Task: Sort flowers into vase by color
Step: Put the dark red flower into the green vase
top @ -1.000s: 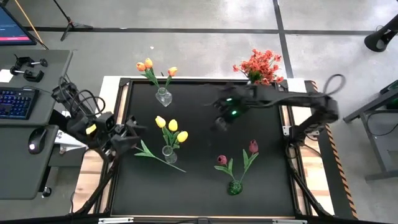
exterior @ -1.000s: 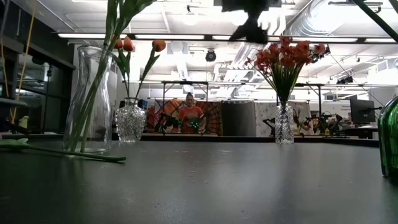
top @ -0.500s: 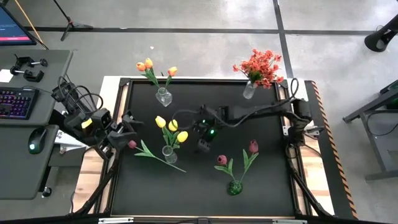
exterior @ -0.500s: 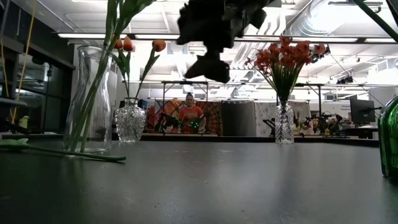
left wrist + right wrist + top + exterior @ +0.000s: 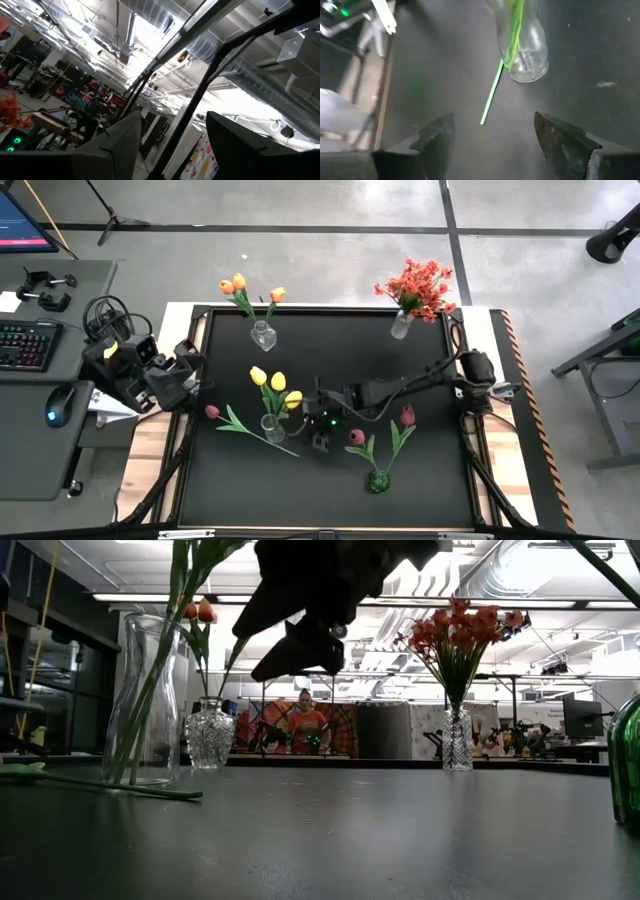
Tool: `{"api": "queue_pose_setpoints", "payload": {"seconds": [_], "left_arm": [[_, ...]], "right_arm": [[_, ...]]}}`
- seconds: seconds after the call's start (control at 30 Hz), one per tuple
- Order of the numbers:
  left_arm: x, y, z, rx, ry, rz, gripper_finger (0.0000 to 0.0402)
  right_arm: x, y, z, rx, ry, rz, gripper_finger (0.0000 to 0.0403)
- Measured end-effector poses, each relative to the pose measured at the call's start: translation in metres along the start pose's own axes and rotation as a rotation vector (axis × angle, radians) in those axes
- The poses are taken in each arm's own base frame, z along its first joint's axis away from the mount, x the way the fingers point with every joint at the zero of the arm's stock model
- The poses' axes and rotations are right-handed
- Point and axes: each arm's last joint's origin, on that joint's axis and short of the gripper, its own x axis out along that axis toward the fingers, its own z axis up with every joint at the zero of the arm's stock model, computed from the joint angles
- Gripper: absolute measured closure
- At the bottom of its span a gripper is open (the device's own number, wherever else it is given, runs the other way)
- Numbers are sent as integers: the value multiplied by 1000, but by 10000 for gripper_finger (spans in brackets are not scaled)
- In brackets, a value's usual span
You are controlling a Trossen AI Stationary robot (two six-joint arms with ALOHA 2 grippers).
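From my remote seat, the black table (image 5: 420,470) fills most of the overhead view. My right arm stretches across it from its right edge, and the right gripper (image 5: 320,432) hangs above the middle of the table, just beside the clear vase (image 5: 271,426) holding three yellow tulips (image 5: 277,388). Its fingers (image 5: 437,137) are spread apart with nothing between them; through the wrist camera I'm looking down past them at that vase's base and the end of a green stem.

My left arm is parked off the table's left edge, the left gripper (image 5: 186,388) pointing up at the ceiling, fingers (image 5: 125,137) apart and empty too.

One loose dark pink tulip (image 5: 213,412) lies flat on the table left of the yellow vase, its stem running toward the vase. The red-orange spray (image 5: 418,287) sits in a clear vase at the far right corner. Orange tulips (image 5: 238,285) stand in a glass vase at the far left. Two dark pink tulips (image 5: 406,416) are in the green vase (image 5: 378,480) near the front.
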Motion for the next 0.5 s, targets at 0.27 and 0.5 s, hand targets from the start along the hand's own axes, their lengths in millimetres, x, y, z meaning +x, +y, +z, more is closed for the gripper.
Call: {"api": "queue_pose_setpoints", "payload": {"seconds": [0.27,0.5], "left_arm": [[0,1,1,-1,-2,10,193],[0,1,2,-8,-12,12,193]], "right_arm": [[22,13,-14,-121,22,9,144],[37,10,-18,-187,2,21,144]]}}
